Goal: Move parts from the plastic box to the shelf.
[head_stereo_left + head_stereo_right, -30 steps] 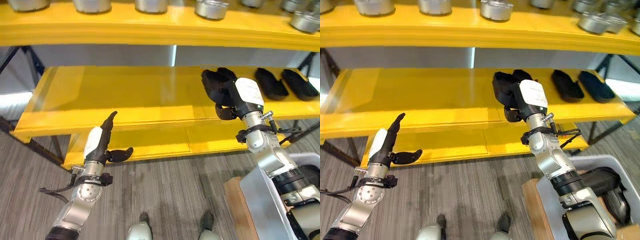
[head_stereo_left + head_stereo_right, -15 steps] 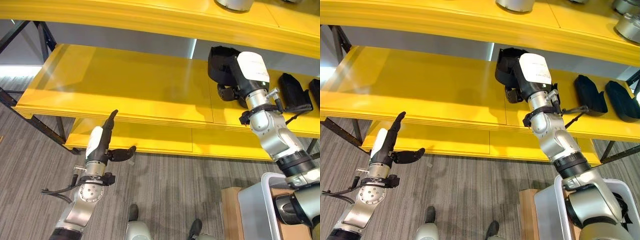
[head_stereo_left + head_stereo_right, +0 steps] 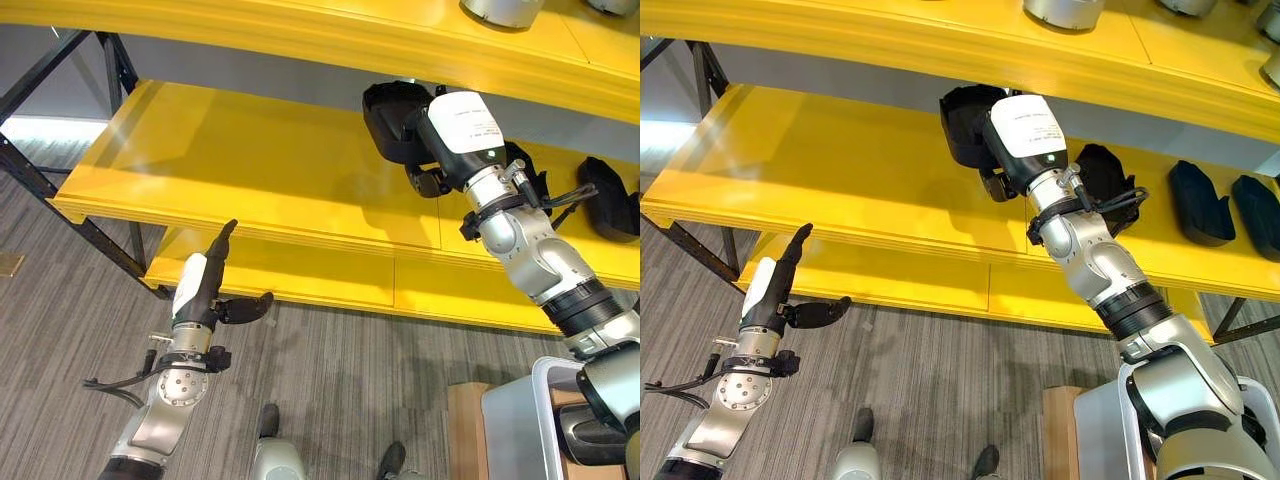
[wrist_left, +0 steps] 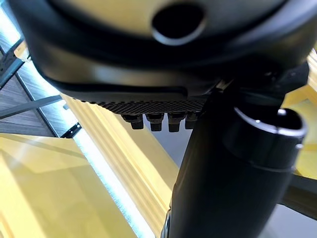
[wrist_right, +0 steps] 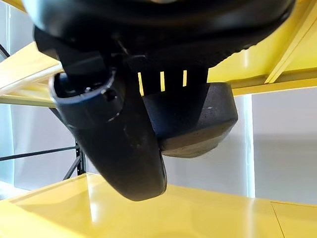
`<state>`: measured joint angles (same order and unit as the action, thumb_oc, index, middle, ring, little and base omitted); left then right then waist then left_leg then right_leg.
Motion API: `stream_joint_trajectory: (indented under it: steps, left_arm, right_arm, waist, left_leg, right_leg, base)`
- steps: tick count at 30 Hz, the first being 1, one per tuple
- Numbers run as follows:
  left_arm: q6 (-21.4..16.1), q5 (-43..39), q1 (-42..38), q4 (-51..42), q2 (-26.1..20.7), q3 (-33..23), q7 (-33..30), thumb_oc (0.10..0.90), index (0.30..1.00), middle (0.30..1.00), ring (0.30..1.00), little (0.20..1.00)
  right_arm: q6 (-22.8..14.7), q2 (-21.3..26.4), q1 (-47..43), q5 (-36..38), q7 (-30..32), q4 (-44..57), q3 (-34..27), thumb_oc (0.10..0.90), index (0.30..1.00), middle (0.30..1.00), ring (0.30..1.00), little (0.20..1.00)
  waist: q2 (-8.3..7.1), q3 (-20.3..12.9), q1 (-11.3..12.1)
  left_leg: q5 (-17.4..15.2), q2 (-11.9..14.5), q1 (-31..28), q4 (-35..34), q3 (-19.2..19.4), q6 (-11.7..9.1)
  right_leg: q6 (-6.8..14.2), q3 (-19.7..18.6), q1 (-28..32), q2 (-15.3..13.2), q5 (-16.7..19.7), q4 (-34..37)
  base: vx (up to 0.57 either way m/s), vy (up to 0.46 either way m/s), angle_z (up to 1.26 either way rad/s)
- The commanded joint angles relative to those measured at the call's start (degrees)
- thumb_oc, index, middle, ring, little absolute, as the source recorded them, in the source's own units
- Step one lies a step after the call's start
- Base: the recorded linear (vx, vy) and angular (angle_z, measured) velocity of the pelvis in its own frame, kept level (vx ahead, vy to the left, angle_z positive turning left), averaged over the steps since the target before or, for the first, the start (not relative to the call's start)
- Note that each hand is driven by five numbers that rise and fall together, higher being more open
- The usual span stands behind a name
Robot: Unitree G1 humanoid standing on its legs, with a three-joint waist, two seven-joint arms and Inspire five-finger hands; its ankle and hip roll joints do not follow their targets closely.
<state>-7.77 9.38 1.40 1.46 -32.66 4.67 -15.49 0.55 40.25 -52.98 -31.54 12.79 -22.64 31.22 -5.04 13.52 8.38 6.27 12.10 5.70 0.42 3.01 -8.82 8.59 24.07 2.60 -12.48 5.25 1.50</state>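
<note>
Right robot hand [image 3: 1025,140] reaches over the middle yellow shelf [image 3: 840,180], upper centre of frame, fingers and thumb curled round a black part [image 3: 965,120]. Part: matte black, chunky, rounded edges (a hollow shows on its top side), held just above the shelf board. More black parts [image 3: 1200,205] lie on the shelf at right. Left robot hand [image 3: 205,285], lower left, fingers straight, thumb out, holding nothing.
</note>
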Motion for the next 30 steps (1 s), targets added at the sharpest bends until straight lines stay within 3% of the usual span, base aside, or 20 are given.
stream_joint_trajectory:
  steps: [1,12,19,30]
  left_arm:
    - [-6.5,0.3,-2.7,-6.9,-4.1,1.3,-2.7,0.9,1.0,1.0,1.0,1.0]
    - [-8.2,-2.8,-3.2,-7.7,-6.3,2.6,-3.0,0.9,1.0,1.0,1.0,1.0]
    - [-9.2,-4.4,-5.2,-7.1,-8.2,5.1,-3.3,0.9,1.0,1.0,1.0,1.0]
    - [-9.3,-5.1,-7.0,-7.0,-8.7,6.7,-3.4,0.9,1.0,1.0,1.0,1.0]
  right_arm:
    - [0.6,-0.6,-13.3,-1.4,5.3,-3.6,0.5,0.4,0.3,0.3,0.3,0.3]
    - [2.2,-2.7,-19.2,-1.1,8.3,-16.5,4.1,0.4,0.3,0.3,0.3,0.3]
    - [3.8,-3.1,-24.4,-1.8,10.2,-25.4,7.8,0.4,0.3,0.3,0.3,0.3]
    - [5.0,-4.7,-27.4,-1.2,10.9,-31.0,9.8,0.4,0.3,0.3,0.3,0.3]
  waist:
    - [-1.7,-6.4,0.9]
    - [0.22,-2.8,2.7]
    - [2.32,0.3,3.7]
    - [2.94,1.6,4.2]
  left_leg:
    - [-5.7,2.7,-2.5,1.2,2.9,0.5]
    - [-4.3,2.6,2.2,2.7,1.1,0.0]
    - [-3.1,1.8,5.5,3.3,-0.6,0.4]
    - [-1.9,1.3,6.8,2.3,-1.2,0.3]
  right_leg:
    - [2.1,1.4,-2.8,-5.8,-1.9,-6.3]
    - [1.8,2.0,-6.4,-5.8,-1.9,-8.1]
    - [1.9,2.5,-9.5,-6.9,-1.8,-10.1]
    - [2.0,2.6,-11.2,-7.3,-1.6,-10.5]
  base:
    - [0.0,0.0,0.0]
    - [-0.07,-0.008,0.02]
    - [-0.06,0.016,0.11]
    - [0.0,0.002,0.04]
